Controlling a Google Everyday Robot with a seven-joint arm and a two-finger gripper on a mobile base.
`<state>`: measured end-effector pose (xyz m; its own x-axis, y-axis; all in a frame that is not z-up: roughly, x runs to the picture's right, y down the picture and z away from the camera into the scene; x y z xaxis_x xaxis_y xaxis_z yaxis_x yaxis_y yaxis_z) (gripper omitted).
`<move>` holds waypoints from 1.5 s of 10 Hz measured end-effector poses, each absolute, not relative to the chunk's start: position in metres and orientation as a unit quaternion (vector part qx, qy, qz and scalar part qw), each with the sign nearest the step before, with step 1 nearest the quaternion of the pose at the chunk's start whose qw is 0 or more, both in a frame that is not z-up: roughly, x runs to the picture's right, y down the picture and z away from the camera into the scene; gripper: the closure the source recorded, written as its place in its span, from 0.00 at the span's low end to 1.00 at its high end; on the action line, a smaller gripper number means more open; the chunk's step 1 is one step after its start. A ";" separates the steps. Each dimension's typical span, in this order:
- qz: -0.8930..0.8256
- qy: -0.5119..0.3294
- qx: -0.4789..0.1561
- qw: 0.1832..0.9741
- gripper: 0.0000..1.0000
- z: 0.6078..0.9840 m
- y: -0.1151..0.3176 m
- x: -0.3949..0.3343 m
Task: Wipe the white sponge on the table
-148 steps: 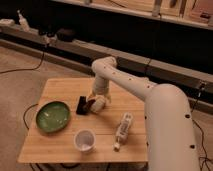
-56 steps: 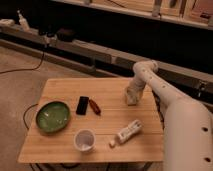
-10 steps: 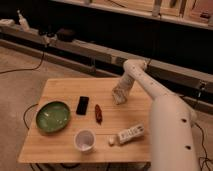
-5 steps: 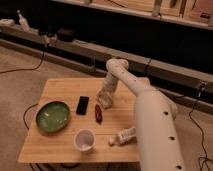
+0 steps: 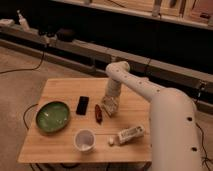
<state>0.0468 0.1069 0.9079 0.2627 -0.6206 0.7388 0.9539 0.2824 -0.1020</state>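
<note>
Half done at best, I judge: my tool (image 5: 110, 103) pinches the white sponge (image 5: 108, 108) down on the middle of the counter (image 5: 62, 90), with more wiping strokes left.

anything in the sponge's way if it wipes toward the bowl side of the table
Yes. The gripper is down on the sponge with nothing between them, but a small red-brown thing lies right beside the sponge on that side, then the phone and the bowl further along the table.
</note>
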 end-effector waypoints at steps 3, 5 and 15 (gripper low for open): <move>-0.499 -0.293 -0.292 0.761 0.61 0.882 0.142 0.053; -0.460 -0.272 -0.295 0.792 0.61 0.867 0.151 0.085; -0.350 -0.151 -0.292 0.877 0.61 0.863 0.143 0.236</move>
